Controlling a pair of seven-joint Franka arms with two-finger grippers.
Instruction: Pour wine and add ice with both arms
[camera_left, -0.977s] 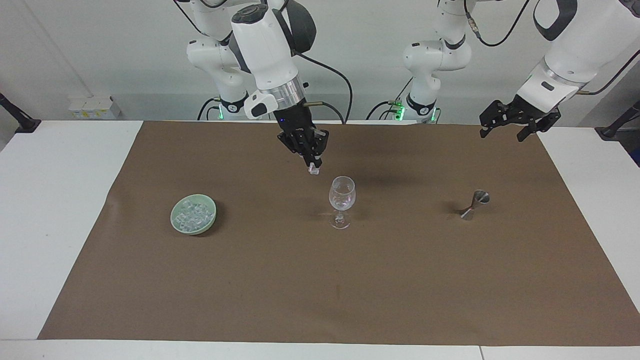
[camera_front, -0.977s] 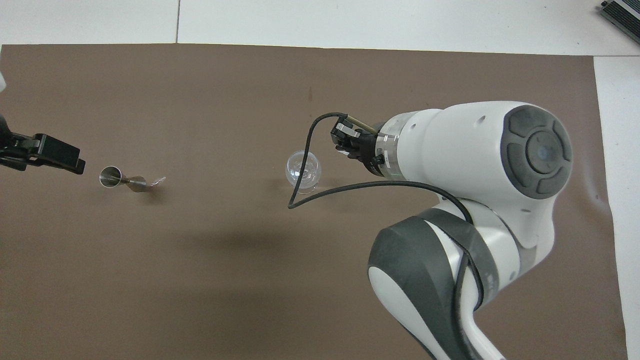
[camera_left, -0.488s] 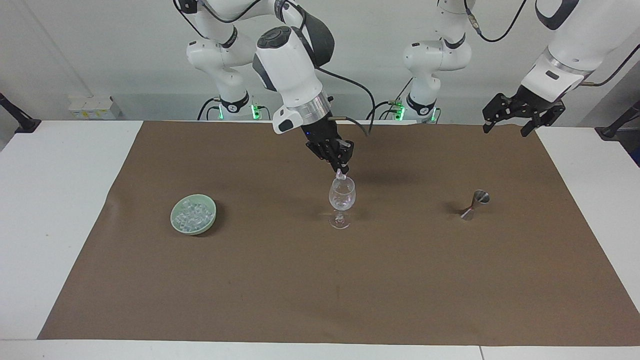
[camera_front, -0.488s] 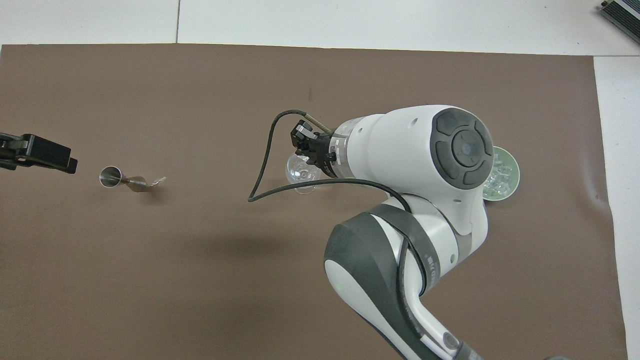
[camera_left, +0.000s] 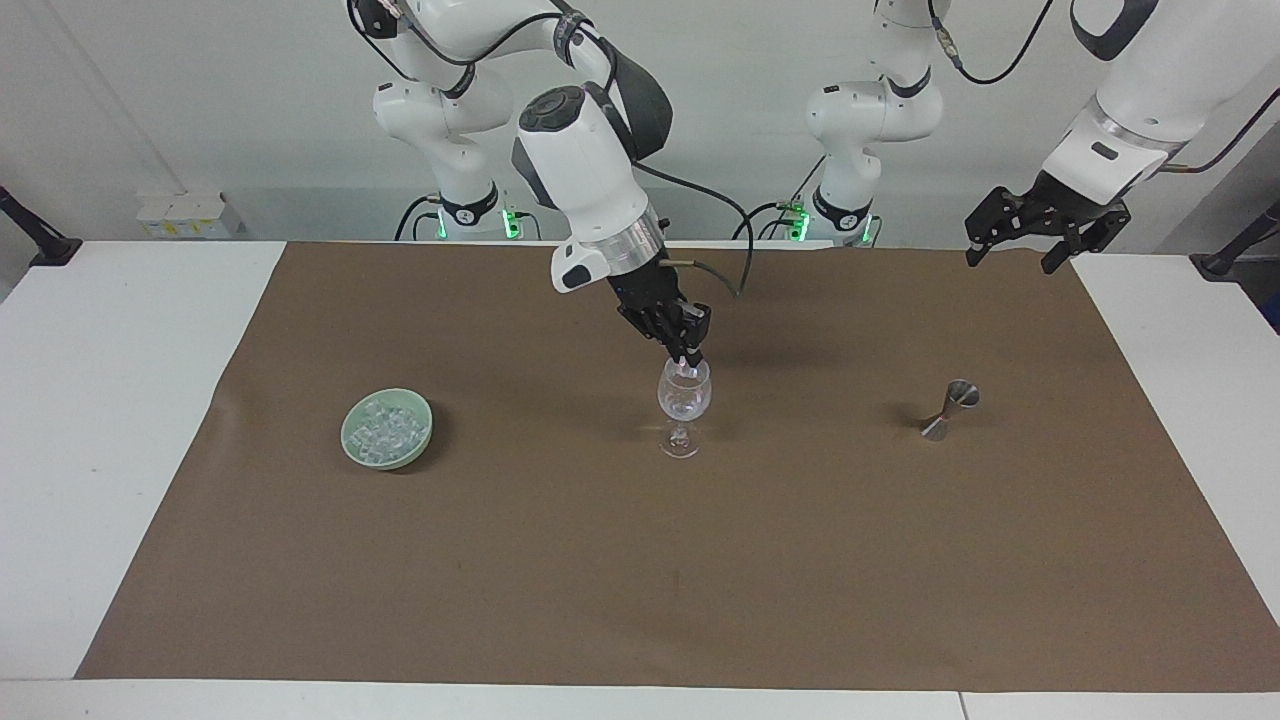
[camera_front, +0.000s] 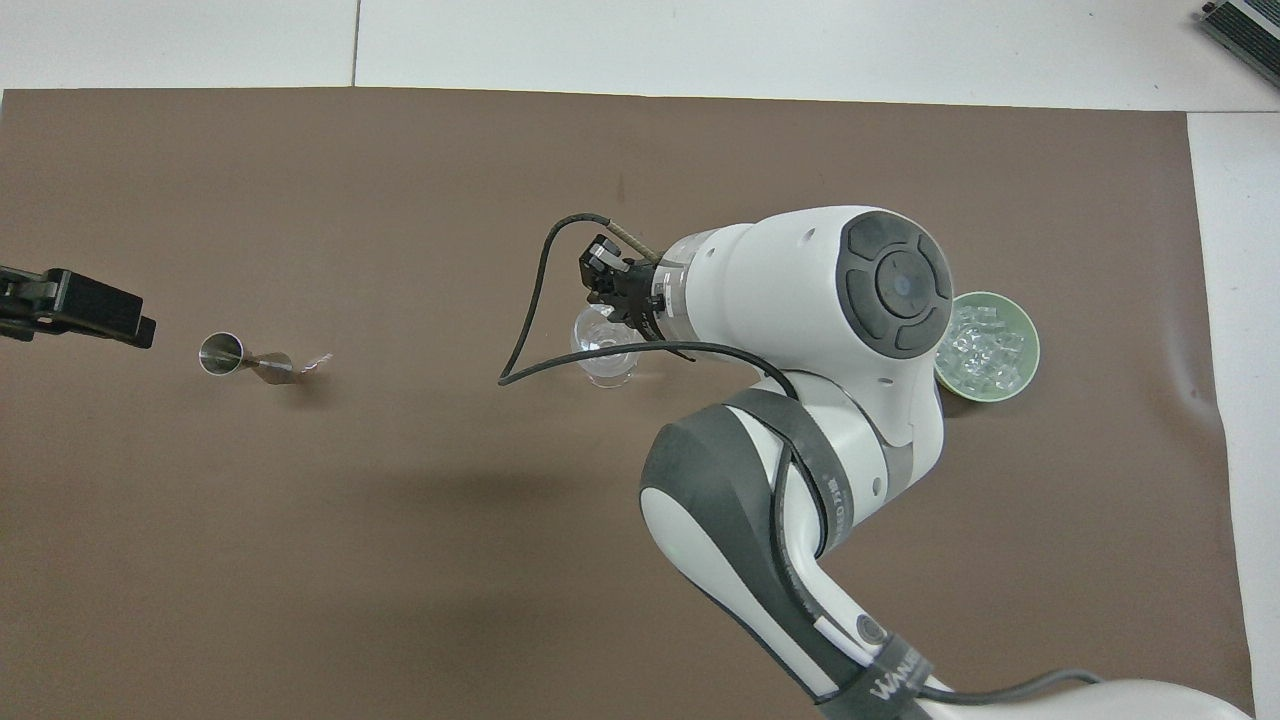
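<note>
- Right gripper (camera_left: 688, 357) hangs over the rim of the wine glass (camera_left: 684, 402), fingertips pinched on one ice cube (camera_left: 684, 370).
- Release only once centred over the bowl of the glass, low.
- Remaining ice (camera_left: 386, 428) sits in the green bowl (camera_left: 352, 445), toward the right arm's end.
- Left gripper (camera_left: 1040, 226) waits, fingers spread, empty.

— What else sits on the table?
— A brown mat (camera_left: 640, 560) covers the white table (camera_left: 100, 400). A small metal jigger (camera_left: 950, 408) stands toward the left arm's end.

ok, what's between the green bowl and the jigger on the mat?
Facing view: only the wine glass, with the right gripper at its rim; otherwise bare mat between bowl and jigger.
</note>
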